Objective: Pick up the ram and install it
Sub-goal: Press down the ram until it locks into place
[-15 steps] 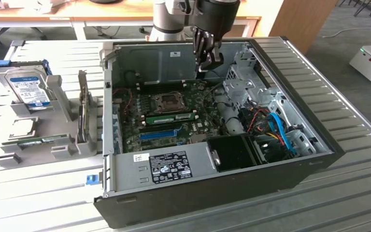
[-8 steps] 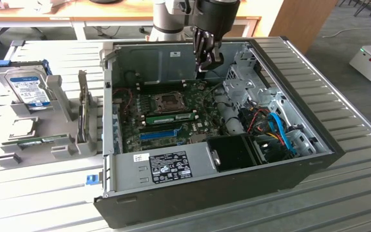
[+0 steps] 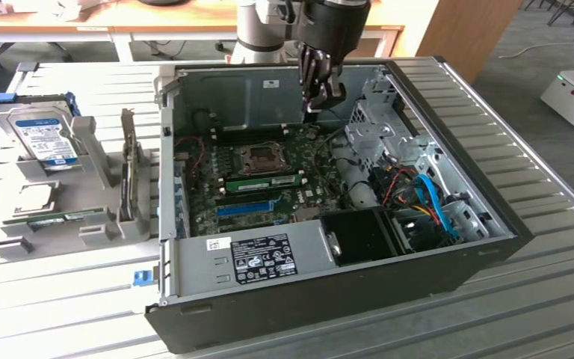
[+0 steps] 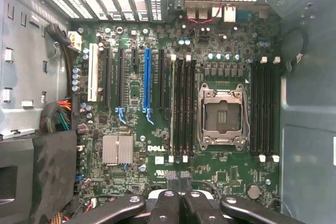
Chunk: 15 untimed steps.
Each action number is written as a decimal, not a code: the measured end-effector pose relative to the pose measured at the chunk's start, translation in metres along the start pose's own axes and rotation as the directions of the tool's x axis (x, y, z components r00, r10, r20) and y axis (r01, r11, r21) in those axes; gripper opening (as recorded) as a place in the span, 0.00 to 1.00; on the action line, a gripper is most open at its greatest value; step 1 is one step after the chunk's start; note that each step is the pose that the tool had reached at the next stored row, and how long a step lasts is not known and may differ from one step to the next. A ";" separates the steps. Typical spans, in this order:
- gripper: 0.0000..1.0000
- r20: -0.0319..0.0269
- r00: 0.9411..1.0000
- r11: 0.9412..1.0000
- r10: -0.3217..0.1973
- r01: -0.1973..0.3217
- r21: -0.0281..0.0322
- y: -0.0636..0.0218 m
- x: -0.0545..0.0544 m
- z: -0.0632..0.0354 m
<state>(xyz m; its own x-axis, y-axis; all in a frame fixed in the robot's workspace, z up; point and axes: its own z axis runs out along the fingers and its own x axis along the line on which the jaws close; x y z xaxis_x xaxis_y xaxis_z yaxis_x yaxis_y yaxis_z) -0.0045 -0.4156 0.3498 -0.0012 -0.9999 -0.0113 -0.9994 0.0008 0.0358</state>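
gripper (image 3: 318, 103) hanging shut, holding nothing, above motherboard (image 4: 220, 178); ram (image 3: 265, 182) seeming to sit in slot beside cpu socket (image 4: 221, 114); risk: stick maybe not sitting fully latched; closed fingers pushing off-centre could be tilting it or straining slot

Computer case (image 3: 237, 93) — dull grey sheet metal; motherboard (image 4: 231, 178) glossy green; gripper (image 4: 178, 187) glossy black; table (image 3: 546, 292) — ribbed, seemingly pale metal.
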 end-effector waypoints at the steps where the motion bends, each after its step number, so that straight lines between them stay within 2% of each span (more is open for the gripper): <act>1: 0.11 0.000 1.000 1.000 0.000 0.000 0.000 0.0000 0.000 0.0013; 15: 0.11 0.000 1.000 1.000 0.000 0.000 0.000 -0.0008 0.000 0.0221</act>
<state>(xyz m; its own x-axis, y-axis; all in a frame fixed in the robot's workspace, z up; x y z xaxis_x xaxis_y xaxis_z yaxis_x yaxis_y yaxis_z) -0.0045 -0.4157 0.3276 -0.0012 -0.9999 -0.0114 -0.9994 0.0008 0.0358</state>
